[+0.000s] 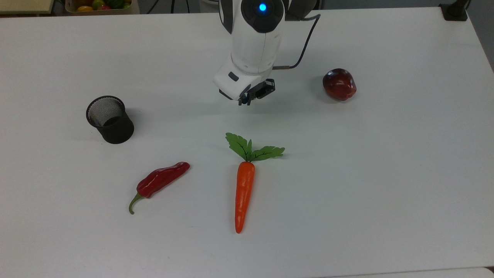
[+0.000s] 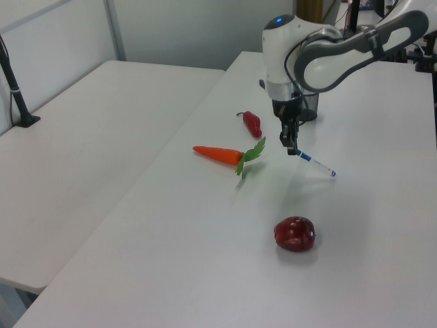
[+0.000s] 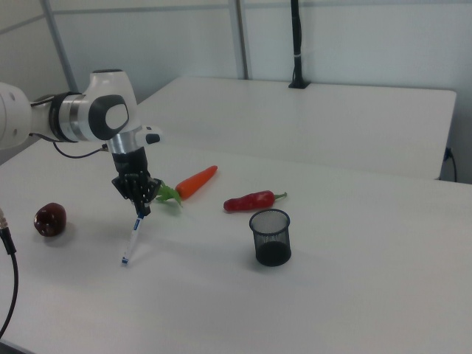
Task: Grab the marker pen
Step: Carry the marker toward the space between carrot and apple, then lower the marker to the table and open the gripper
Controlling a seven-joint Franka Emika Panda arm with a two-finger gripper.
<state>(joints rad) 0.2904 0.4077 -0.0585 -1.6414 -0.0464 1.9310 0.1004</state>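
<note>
1. The pincer (image 2: 291, 143) is pointing down above the white surface (image 1: 386, 173), its fingers closed around the capped upper end of the pen (image 2: 315, 162).
2. The pen (image 3: 133, 237) is hanging slanted below the pincer (image 3: 139, 207), its lower end close to the surface; contact is unclear.
3. The carrot (image 1: 244, 189) is lying near the pincer (image 1: 244, 101), just below it in the top view.
4. The apple (image 1: 339, 84) is sitting to the pincer's right in the top view; the mesh cup (image 1: 110, 119) and the red pepper (image 1: 160, 181) are lying to its left.
</note>
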